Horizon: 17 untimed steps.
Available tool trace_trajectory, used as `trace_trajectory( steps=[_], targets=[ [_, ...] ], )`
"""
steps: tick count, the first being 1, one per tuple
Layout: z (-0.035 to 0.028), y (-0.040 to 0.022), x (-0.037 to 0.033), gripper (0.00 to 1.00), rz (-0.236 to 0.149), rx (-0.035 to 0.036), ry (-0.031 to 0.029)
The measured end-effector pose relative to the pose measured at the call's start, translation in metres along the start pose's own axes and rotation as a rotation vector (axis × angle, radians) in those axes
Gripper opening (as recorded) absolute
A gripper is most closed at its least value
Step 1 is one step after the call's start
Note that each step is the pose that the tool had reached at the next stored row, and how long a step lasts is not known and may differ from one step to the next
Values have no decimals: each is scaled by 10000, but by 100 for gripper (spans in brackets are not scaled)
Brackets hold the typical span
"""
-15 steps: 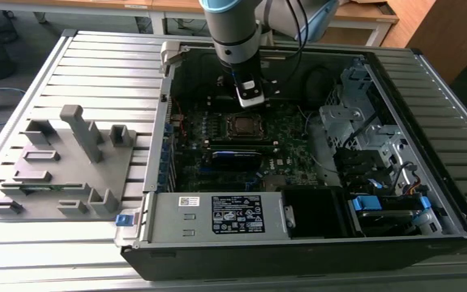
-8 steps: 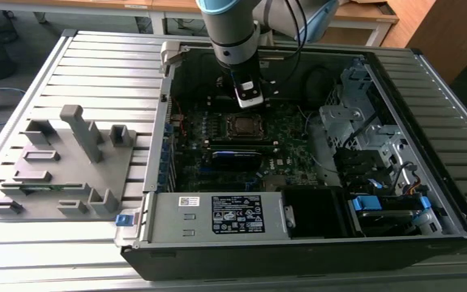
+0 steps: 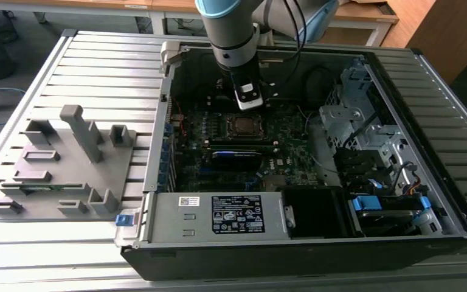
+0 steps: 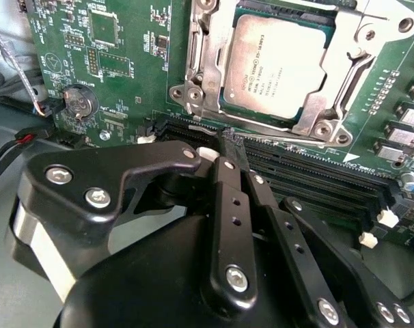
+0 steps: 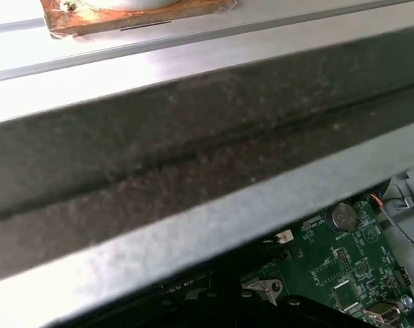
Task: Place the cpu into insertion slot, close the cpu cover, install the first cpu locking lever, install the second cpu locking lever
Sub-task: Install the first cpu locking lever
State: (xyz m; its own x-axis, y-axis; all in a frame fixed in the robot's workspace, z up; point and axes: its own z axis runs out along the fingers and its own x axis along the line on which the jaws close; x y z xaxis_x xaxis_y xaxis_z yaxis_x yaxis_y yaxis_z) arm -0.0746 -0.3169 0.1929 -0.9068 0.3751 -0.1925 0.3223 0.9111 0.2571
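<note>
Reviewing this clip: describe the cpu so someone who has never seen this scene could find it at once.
Look inside the open computer case at the green motherboard. The cpu lies in the socket there, framed by the silver cpu cover, just beyond the gripper. It is the one flat square of dull silver-grey metal; the long memory slots beside it are black.

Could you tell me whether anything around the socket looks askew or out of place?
Nothing stands out. The cpu lies flat and square in the slot, with the cover down around it. The pincer sits beside the socket, over the memory slots.
</note>
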Motion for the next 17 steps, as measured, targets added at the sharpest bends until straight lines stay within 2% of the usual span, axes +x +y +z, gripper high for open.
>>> trace_trajectory(
  steps=[5, 12, 17],
  targets=[
    [11, 0, -3, 11, -13, 51, -19],
    [30, -3, -5, 11, -77, 258, -90],
    [55, -11, 0, 11, -82, 259, -113]
  ],
)
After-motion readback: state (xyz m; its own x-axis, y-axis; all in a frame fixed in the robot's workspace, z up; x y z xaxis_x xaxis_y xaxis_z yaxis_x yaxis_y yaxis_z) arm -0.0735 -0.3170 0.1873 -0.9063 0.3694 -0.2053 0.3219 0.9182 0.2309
